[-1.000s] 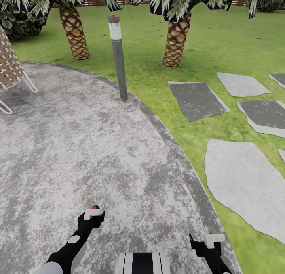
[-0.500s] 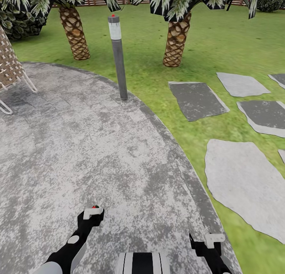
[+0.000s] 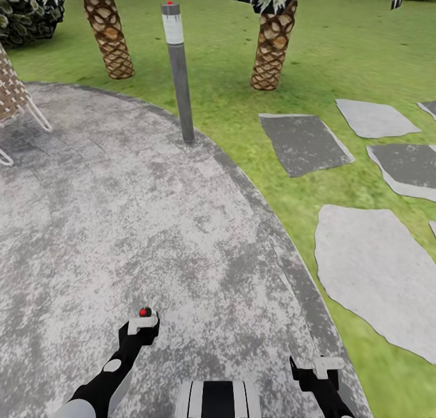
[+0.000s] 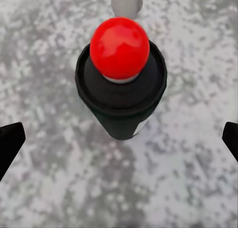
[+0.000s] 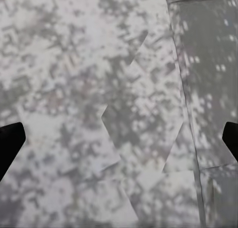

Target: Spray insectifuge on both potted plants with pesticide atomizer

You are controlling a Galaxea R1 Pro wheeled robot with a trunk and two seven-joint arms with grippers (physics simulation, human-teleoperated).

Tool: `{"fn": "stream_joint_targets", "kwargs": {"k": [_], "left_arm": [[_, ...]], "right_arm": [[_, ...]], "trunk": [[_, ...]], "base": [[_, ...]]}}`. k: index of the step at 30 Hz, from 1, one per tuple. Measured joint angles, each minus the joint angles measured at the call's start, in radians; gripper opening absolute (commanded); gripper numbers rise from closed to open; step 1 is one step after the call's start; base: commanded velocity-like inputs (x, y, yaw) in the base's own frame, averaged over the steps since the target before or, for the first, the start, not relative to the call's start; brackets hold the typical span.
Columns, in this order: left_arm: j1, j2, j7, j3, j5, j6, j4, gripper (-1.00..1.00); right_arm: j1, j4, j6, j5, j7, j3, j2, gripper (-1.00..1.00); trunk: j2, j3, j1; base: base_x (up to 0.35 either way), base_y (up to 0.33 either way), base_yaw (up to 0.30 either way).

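The pesticide atomizer is a dark bottle with a round red top and a white label patch, seen from above on the mottled paving. In the head view only its red top peeks over my left gripper. In the left wrist view my left gripper is open, with its black fingertips far out on either side of the bottle and not touching it. My right gripper hangs low over the paving, open with nothing between its fingers. The potted plants are out of view.
A grey bollard light stands at the far rim of the paved circle. Two palm trunks rise from the garden lawn. Flat stepping stones lie on the right, and a woven chair on the left.
The whole picture has shifted, with the palms and bollard now higher in the frame, so the camera moved. Both arms and the red-topped bottle keep their places.
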Motion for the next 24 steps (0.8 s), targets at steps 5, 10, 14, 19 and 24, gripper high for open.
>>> {"fn": "stream_joint_targets", "kwargs": {"k": [5,10,14,19,24], "left_arm": [[0.000,0.001,0.000,0.000,0.001,0.000,0.000,1.00],[0.000,0.001,0.000,0.000,0.001,0.000,0.001,1.00],[0.000,0.001,0.000,0.000,0.000,0.001,0.002,1.00],[0.000,0.001,0.000,0.000,0.000,0.000,0.001,1.00],[0.000,0.001,0.000,0.000,0.000,0.000,0.002,1.00]], "right_arm": [[0.000,0.000,0.000,0.000,0.000,0.000,0.000,1.00],[0.000,0.000,0.000,0.000,0.000,0.000,0.000,1.00],[0.000,0.000,0.000,0.000,0.000,0.000,0.000,1.00],[0.000,0.000,0.000,0.000,0.000,0.000,0.000,1.00],[0.000,0.000,0.000,0.000,0.000,0.000,0.000,1.00]], "trunk": [[0.000,-0.003,0.000],[0.000,-0.003,0.000],[0.000,-0.003,0.000],[0.000,-0.003,0.000],[0.000,-0.003,0.000]], "base": [[0.000,0.000,0.000],[0.000,0.000,0.000],[0.055,0.000,0.000],[0.026,0.000,0.000],[0.005,0.000,0.000]]}}
